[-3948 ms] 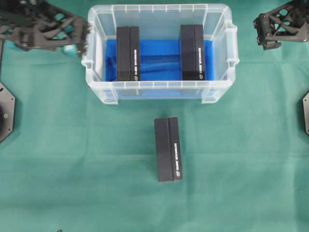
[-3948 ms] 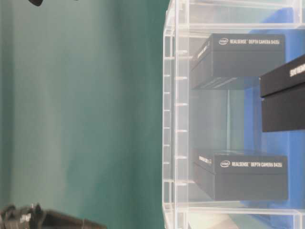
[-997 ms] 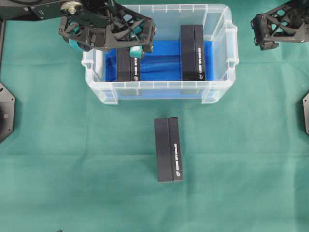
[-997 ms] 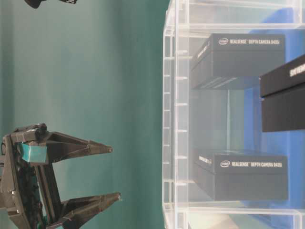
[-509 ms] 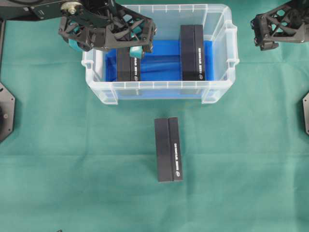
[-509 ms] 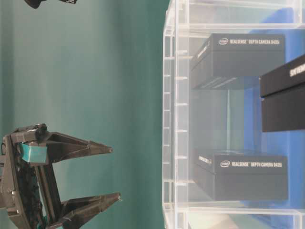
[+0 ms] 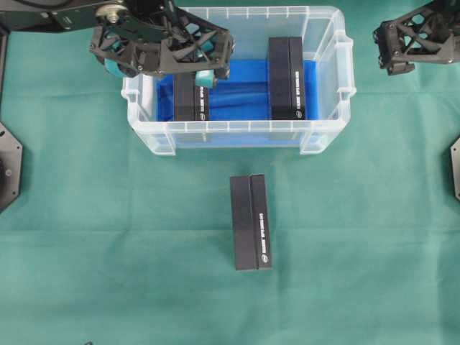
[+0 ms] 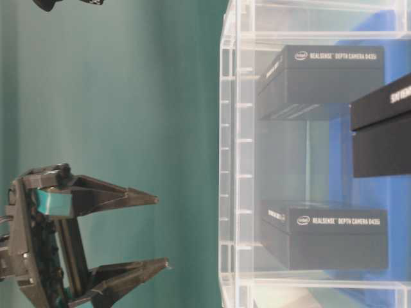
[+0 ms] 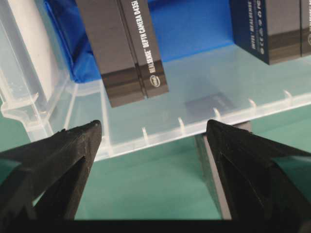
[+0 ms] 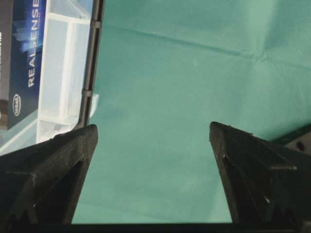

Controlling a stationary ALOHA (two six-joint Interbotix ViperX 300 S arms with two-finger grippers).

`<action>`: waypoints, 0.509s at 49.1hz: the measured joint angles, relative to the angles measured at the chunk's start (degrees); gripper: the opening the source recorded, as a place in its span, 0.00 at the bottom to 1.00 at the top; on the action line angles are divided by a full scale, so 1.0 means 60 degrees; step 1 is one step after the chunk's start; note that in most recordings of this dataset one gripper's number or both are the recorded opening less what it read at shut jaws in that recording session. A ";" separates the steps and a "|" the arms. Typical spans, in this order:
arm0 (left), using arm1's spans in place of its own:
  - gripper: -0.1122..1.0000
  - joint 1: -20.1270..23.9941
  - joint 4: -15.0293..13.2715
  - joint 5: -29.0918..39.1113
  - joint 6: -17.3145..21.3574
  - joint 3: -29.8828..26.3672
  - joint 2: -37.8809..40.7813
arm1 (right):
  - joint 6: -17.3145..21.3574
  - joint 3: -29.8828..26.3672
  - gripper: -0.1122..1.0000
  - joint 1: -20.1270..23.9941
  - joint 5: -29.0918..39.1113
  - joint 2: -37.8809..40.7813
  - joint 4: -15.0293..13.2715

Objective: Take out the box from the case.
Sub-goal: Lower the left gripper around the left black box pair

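The case is a clear bin with a blue sheet on its floor. Two black boxes lie in it: the left box and the right box. My left gripper hangs open and empty above the left box, higher than the rim. In the left wrist view the open gripper frames the near wall, with the left box beyond it. My right gripper is open and empty outside the case at the top right; it also shows in the right wrist view.
A third black box lies on the green cloth in front of the case; it also shows in the left wrist view. The case's rim lies left of the right gripper.
The left arm swung from left of the case to above its left box. In the last half second it edged a little lower toward the case. The right arm stayed still.
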 measured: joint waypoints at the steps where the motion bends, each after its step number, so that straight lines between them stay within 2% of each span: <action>1: 0.93 0.0015 0.0000 0.0000 0.0000 0.0000 0.0015 | 0.0015 0.0000 0.92 0.0000 0.0000 0.0000 0.0000; 8: 0.93 0.0000 0.0190 -0.0015 -0.0029 0.0146 0.0044 | 0.0000 0.0015 0.92 0.0000 0.0000 0.0000 0.0000; 17: 0.93 0.0029 0.0542 -0.0088 -0.0454 0.0425 0.0059 | -0.0015 0.0029 0.92 0.0000 0.0000 0.0000 0.0000; 25: 0.93 0.0029 0.0601 -0.0439 -0.0601 0.0747 0.0059 | -0.0029 0.0073 0.92 0.0000 0.0000 0.0000 0.0000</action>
